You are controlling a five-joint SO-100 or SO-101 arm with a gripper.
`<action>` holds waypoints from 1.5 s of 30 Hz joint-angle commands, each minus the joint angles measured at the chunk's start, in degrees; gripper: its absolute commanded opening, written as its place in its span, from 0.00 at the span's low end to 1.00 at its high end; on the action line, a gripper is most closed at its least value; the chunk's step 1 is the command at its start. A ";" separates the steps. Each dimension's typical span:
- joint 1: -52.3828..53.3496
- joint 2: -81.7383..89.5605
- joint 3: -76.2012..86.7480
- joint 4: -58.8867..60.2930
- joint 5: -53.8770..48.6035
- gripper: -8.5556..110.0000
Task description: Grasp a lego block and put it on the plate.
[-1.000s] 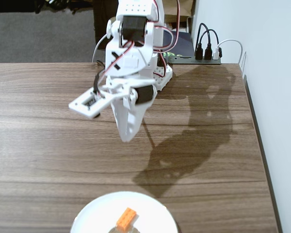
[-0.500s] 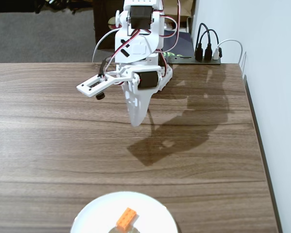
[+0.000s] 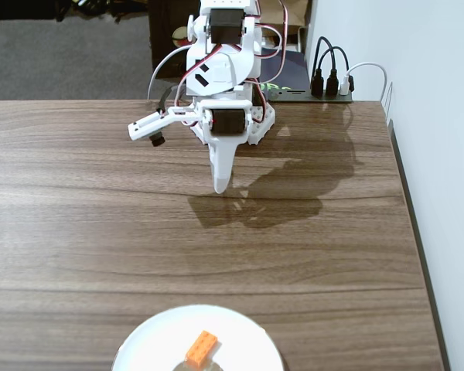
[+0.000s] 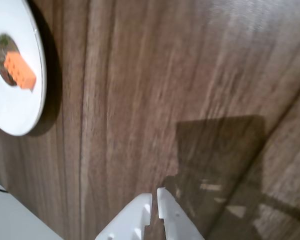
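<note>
The orange lego block [image 3: 201,348] lies on the white plate [image 3: 151,344] at the front edge of the table, over its greyish centre. In the wrist view the block [image 4: 20,70] and the plate [image 4: 17,107] are at the upper left. My white gripper [image 3: 221,185] hangs near the back of the table, far from the plate, pointing down at the wood. Its jaws stand almost together with only a thin slit between them and nothing held; the gripper shows at the bottom of the wrist view [image 4: 154,196].
The wooden table [image 3: 85,224] has its right edge next to a white wall [image 3: 441,154]. A black power strip with plugs [image 3: 329,81] sits behind the arm base. The arm's shadow [image 3: 271,193] falls to the right of the gripper.
</note>
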 commanded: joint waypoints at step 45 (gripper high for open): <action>-0.18 26.54 8.35 13.62 7.73 0.08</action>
